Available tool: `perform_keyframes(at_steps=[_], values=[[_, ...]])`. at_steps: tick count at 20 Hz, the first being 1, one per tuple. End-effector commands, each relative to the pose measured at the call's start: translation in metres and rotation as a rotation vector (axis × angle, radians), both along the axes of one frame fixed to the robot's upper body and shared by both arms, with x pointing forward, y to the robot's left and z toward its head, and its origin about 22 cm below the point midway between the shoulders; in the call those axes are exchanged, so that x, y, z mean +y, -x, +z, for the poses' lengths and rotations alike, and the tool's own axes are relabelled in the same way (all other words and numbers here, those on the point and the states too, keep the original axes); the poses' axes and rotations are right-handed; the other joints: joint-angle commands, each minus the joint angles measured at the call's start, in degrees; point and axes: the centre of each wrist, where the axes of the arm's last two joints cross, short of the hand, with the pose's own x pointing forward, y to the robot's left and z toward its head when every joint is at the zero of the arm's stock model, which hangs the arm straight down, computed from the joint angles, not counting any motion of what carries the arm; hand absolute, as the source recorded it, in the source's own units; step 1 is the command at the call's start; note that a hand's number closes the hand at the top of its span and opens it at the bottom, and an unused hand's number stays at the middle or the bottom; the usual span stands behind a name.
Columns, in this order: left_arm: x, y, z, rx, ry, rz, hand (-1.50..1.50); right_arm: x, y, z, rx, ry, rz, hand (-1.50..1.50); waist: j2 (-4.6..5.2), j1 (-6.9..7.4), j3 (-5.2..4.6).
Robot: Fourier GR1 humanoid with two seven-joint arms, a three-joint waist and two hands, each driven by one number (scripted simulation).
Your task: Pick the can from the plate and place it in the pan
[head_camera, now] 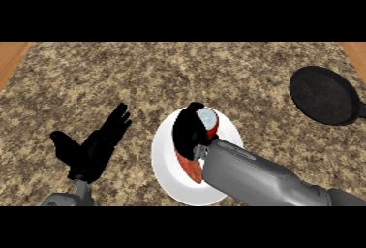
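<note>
Lying on plate (166,162), within right hand (187,134): can (208,117)

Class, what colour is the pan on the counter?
The pan is black, seen in head view.

Speckled counter (107,77) (wood (10,58) at corners).

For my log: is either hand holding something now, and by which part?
The right hand curls round the middle of the can, which lies on the plate. The left hand is open, holding nothing.
</note>
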Motion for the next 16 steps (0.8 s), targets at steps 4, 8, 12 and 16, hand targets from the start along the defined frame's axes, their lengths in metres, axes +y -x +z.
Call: perform_keyframes(at_steps=[4, 8, 12, 16], values=[[0.005, 0.002, 0.016, -0.003, 0.010, -0.008, 0.00, 0.004, -0.012, -0.016, -0.049, 0.018, 0.169, 1.50, 0.06, 0.59, 0.01], [-0.010, -0.007, -0.001, 0.003, -0.004, -0.009, 0.00, -0.002, -0.027, -0.022, -0.065, 0.037, 0.196, 1.50, 0.13, 0.22, 0.00], [0.015, 0.001, 0.000, 0.010, 0.005, 0.098, 0.00, -0.072, -0.005, -0.034, 0.106, -0.429, -0.164, 1.50, -0.64, -5.62, 0.37], [0.028, 0.012, -0.009, 0.026, 0.004, 0.127, 0.00, -0.119, 0.008, -0.045, 0.138, -0.740, -0.364, 1.50, -0.89, -7.98, 0.41]])
